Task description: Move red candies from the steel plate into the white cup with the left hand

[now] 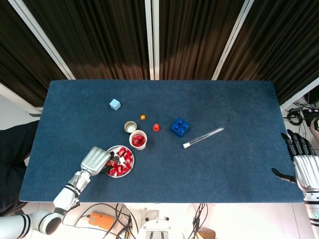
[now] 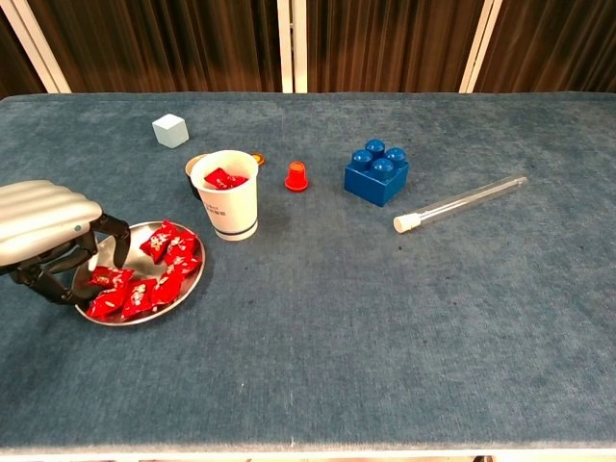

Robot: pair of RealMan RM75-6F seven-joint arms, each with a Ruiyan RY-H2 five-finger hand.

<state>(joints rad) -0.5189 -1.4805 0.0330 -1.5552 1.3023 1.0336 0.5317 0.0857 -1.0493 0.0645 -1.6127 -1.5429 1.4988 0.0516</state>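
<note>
- My left hand [image 2: 48, 236] sits over the steel plate's [image 2: 188, 286] nine-o'clock rim, fingers curled down among the red candies [image 2: 159, 269] — whether one is pinched yet, I cannot tell.
- Step, as I judge it: picking. Next I must close on one wrapper, lift, and carry toward one o'clock to the white cup [image 2: 227, 195], which already holds candies.
- My right hand [image 1: 304, 167] rests off the table edge, fingers spread.
- Cup print and wrappers — too small to read.
</note>
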